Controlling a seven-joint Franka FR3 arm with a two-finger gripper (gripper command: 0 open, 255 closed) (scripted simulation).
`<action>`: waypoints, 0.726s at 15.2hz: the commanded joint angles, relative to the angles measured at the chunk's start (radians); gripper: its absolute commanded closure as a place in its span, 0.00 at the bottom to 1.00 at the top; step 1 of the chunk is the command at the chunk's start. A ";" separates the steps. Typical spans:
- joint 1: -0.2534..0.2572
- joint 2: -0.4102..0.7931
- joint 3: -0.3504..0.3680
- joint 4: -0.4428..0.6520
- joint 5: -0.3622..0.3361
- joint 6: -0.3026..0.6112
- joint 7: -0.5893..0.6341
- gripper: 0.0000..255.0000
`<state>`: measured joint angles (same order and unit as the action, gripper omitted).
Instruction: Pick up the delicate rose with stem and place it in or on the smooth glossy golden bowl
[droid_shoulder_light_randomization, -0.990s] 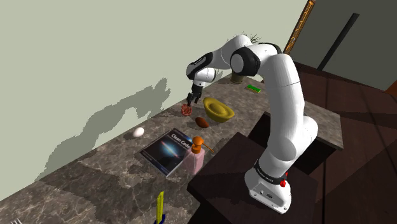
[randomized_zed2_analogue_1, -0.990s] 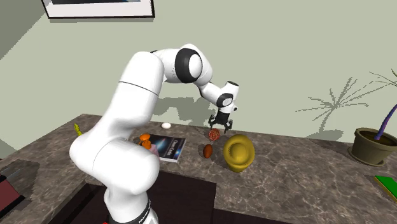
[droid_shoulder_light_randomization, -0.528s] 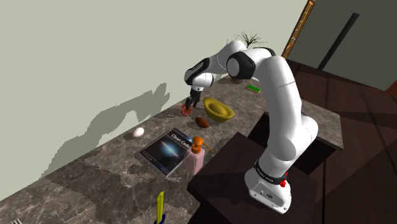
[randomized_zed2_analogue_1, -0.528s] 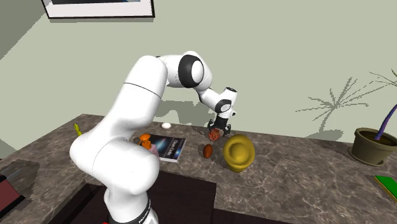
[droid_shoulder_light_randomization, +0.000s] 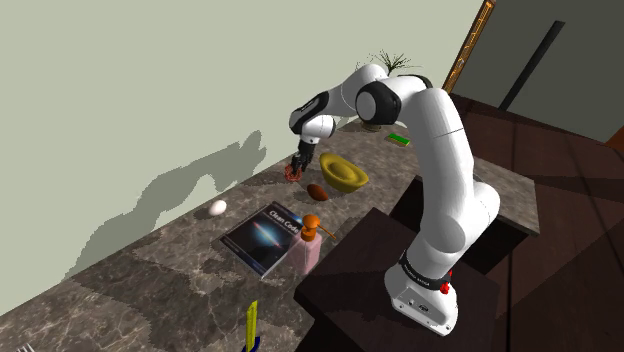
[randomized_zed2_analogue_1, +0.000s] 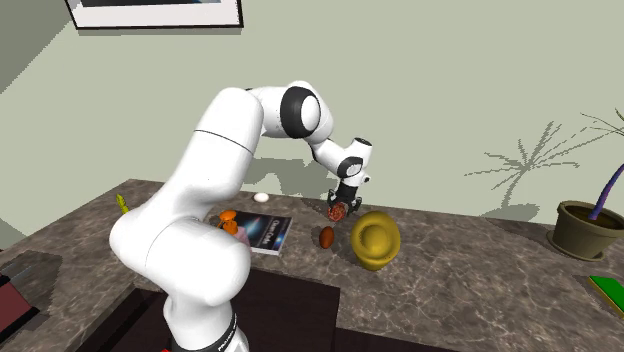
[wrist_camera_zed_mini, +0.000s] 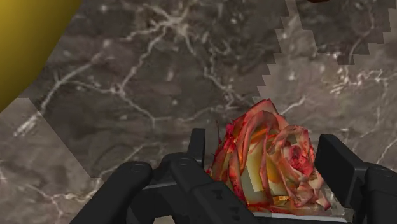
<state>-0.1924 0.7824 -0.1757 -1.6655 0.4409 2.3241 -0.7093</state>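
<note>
Gripper (wrist_camera_zed_mini: 262, 156) clasping rose (wrist_camera_zed_mini: 270, 168) by bloom; rose resting on counter (wrist_camera_zed_mini: 146, 89) near golden bowl (droid_shoulder_light_randomization: 345, 173). Petals likely light, soft, crushable, calling for gentle squeeze. Stem hidden; bloom sides offering only hold.

rose (wrist_camera_zed_mini: 270, 159): red and yellow layered bloom, down at the dark marble counter (wrist_camera_zed_mini: 159, 76)
bowl (droid_shoulder_light_randomization: 343, 172): glossy gold, near the rose

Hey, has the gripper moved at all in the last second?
Yes. The gripper has dropped toward the counter: it hung above the rose beside the bowl, and now it is down at the rose.
</note>
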 joint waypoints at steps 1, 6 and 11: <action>-0.001 0.003 -0.001 -0.001 -0.001 0.007 0.000 1.00; -0.001 0.005 -0.002 0.003 -0.001 0.004 0.002 1.00; 0.003 -0.017 -0.006 -0.008 -0.006 -0.007 0.006 1.00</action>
<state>-0.1897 0.7698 -0.1782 -1.6692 0.4376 2.3198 -0.7060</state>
